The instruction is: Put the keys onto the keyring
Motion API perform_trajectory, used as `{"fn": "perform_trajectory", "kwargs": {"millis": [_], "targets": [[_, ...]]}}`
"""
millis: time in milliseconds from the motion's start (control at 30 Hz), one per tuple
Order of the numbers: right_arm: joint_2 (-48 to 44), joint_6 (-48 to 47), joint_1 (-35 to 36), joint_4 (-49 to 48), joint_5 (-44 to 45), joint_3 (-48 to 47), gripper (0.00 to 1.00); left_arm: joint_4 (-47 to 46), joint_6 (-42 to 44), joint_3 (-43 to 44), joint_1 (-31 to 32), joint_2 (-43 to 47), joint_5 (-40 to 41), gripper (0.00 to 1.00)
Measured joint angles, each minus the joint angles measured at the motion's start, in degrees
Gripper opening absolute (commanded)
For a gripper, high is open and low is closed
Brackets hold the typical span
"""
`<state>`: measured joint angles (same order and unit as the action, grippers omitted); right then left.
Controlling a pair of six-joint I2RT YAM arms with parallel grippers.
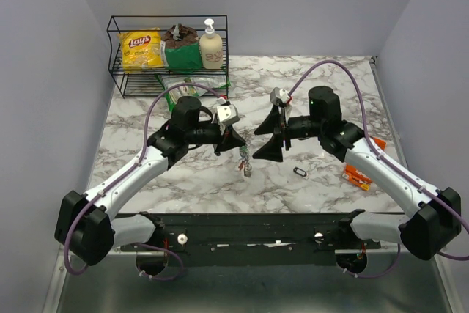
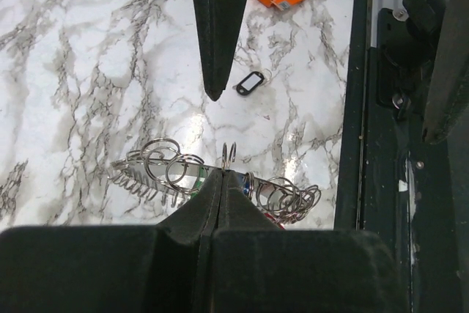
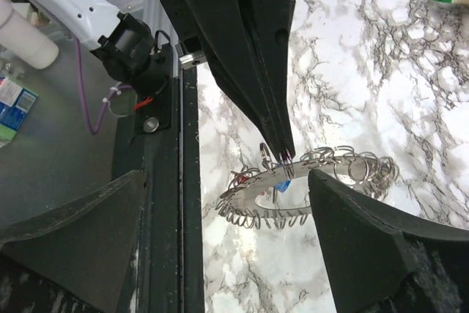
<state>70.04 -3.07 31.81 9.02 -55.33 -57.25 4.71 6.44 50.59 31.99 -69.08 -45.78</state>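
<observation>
Our left gripper (image 2: 222, 175) pinches the keyring (image 2: 168, 170) tight above the middle of the table (image 1: 146, 130), our right gripper (image 3: 227, 181) is wide open and empty beside it, and little coloured keys (image 3: 282, 185) seem to hang there, but a black tag (image 1: 301, 171) lies loose, so we think work remains.

**Layout, from the top view**

You've got the key-and-ring bunch (image 1: 246, 164) at centre of the table (image 1: 146, 174). Left gripper (image 1: 236, 144) is just behind it at 12, right gripper (image 1: 262, 141) at 1. Key tag (image 1: 301, 171) lies at 3, flat packet (image 1: 357, 176) beyond it. Wire rack (image 1: 167, 53) at 11, chip bag (image 1: 141, 48) inside.
</observation>
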Motion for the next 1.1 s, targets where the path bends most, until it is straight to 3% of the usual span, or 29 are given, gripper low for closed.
{"fn": "perform_trajectory", "kwargs": {"millis": [300, 600, 1100], "targets": [[0.00, 1.16, 0.00, -0.39, 2.12, 0.28, 1.00, -0.79, 1.31, -1.79, 0.02, 4.26, 6.32, 0.00], [0.00, 10.60, -0.24, -5.22, 8.46, 2.93, 1.00, -1.20, 3.98, -4.02, 0.02, 9.94, 15.47, 0.00], [0.00, 20.04, -0.81, -8.41, 19.91, 4.42, 1.00, -1.42, 5.33, -4.70, 0.02, 12.57, 20.92, 0.00]]}}
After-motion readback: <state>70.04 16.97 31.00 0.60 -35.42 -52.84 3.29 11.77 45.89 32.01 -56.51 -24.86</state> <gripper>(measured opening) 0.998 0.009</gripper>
